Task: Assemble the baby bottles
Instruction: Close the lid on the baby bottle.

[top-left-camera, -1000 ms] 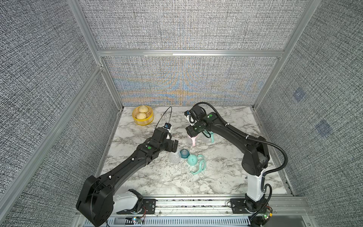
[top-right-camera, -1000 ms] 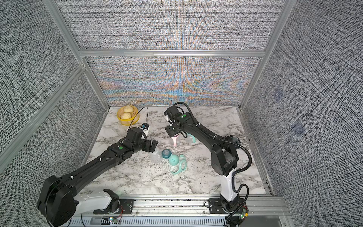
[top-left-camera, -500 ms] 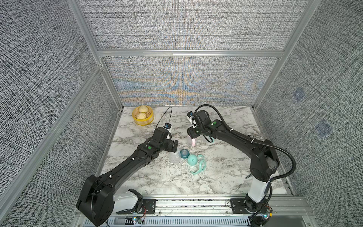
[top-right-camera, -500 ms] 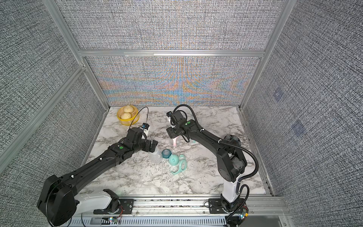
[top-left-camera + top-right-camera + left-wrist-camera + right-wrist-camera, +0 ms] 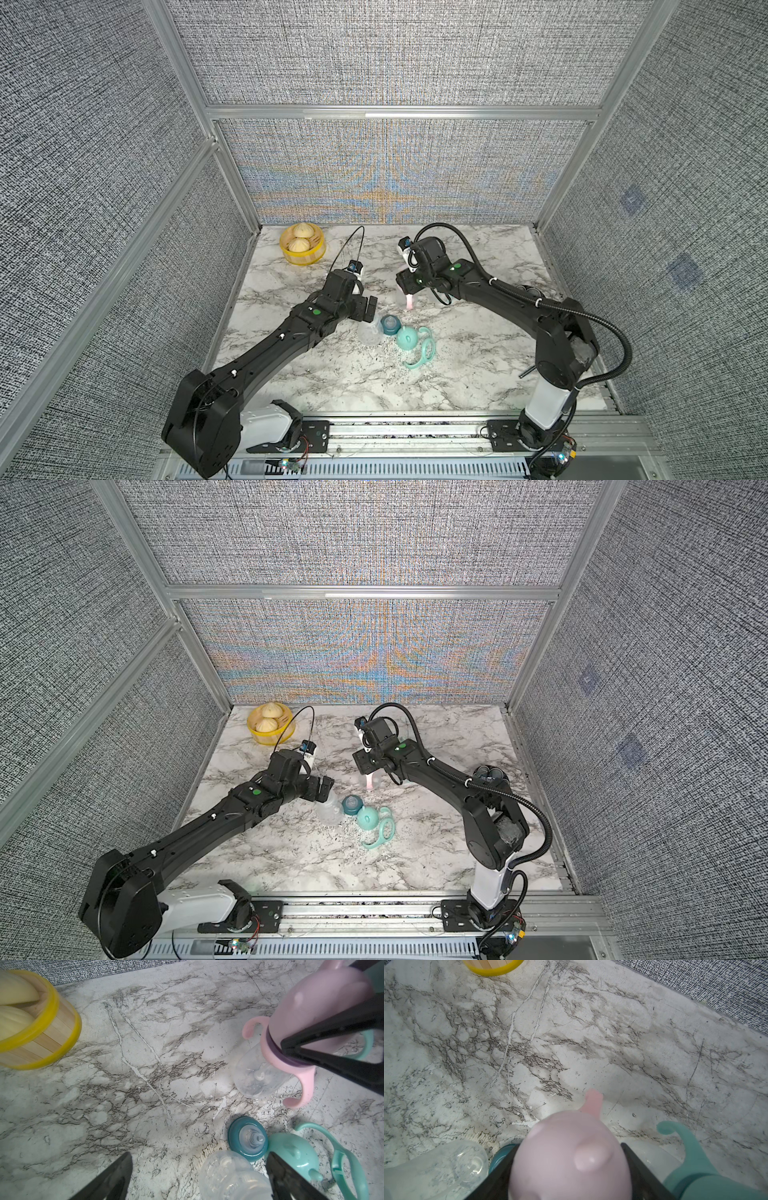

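Observation:
My right gripper (image 5: 405,286) (image 5: 566,1153) is shut on a baby bottle (image 5: 311,1022) (image 5: 369,781) with a pink eared cap, a purple collar and pink handles. The bottle is tilted, its clear base low over the marble. My left gripper (image 5: 370,309) (image 5: 199,1155) stands open above a bare clear bottle (image 5: 230,1176) (image 5: 370,332). Next to that bottle lie a teal nipple collar (image 5: 248,1141) (image 5: 389,325), a mint eared cap (image 5: 295,1153) (image 5: 407,338) and a mint looped handle (image 5: 340,1163) (image 5: 422,353). Another bottle with a mint handle (image 5: 685,1147) stands close to the right of the pink one.
A yellow basket (image 5: 302,249) (image 5: 270,729) with two buns stands at the back left corner. A few small dark round things sit at the right, partly behind my right arm. Grey panel walls close in the marble table (image 5: 478,374) on three sides.
My right arm's elbow has swung out to the right and its wrist has turned, while the pink bottle stays almost in the same spot. The left arm has not moved.

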